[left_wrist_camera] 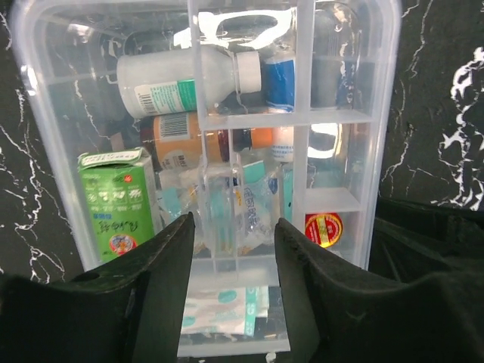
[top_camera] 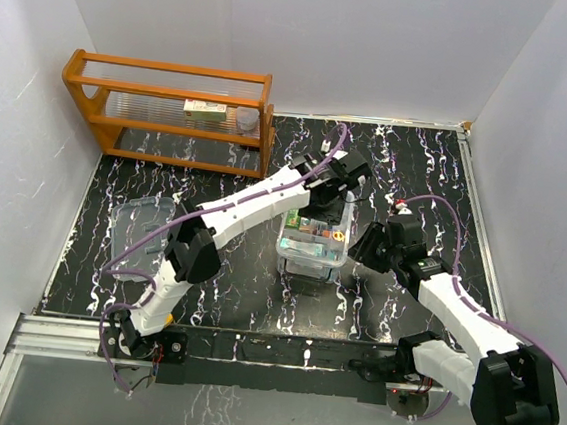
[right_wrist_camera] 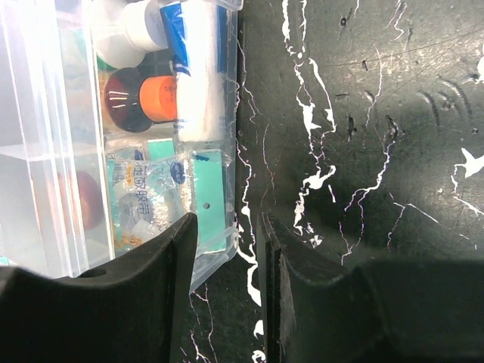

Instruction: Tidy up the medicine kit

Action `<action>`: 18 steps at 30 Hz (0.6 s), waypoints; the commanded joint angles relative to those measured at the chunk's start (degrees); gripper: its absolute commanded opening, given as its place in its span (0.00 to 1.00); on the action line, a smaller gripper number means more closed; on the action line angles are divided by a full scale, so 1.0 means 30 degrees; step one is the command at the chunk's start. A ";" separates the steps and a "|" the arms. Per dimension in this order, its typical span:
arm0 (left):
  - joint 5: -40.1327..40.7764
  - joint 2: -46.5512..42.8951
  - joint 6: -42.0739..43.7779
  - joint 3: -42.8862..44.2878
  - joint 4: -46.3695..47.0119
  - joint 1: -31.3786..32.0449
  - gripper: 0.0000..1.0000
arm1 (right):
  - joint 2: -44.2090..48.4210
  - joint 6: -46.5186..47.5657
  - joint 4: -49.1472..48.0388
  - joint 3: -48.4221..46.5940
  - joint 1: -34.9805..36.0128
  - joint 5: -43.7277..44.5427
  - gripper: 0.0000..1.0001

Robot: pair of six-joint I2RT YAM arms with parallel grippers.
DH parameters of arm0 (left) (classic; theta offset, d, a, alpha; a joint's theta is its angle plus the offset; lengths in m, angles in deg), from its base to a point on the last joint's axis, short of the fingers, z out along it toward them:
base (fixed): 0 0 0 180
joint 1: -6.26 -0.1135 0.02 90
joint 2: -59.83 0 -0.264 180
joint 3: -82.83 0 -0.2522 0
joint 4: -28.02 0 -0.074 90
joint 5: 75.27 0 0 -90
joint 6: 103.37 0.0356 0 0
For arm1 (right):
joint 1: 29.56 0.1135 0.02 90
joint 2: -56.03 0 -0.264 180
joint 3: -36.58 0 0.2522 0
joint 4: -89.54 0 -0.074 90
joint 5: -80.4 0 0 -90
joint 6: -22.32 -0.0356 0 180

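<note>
The medicine kit (top_camera: 311,243) stands on the black marbled table (top_camera: 256,290). My left gripper (left_wrist_camera: 234,227) hangs open above its divided tray (left_wrist_camera: 249,117). My right gripper (right_wrist_camera: 227,223) is just outside the right side wall, fingers narrowly apart. The clear plastic is probably light, slippery and a little flexible, so I would grip the rim.

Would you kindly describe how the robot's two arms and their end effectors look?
Both the left arm and right arm have white links with black joints, and a purple cable loops along each. The left end effector and right end effector each carry two broad matte black fingers.
</note>
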 commanded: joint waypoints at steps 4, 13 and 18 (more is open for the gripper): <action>0.2620 -0.6227 0.1543 -0.3509 0.2225 -0.0315 0.53 | 0.0807 0.0398 0.0841 -0.1574 0.0023 0.1365 0.38; 0.3764 -1.4122 0.2839 -1.3801 0.7932 -0.4388 0.61 | 0.1578 0.0753 0.2827 -0.4325 0.0019 0.3430 0.42; 0.4958 -1.8085 0.2261 -1.9724 0.9073 -0.6469 0.70 | 0.0836 0.1144 0.3066 -0.6162 0.0026 0.3175 0.43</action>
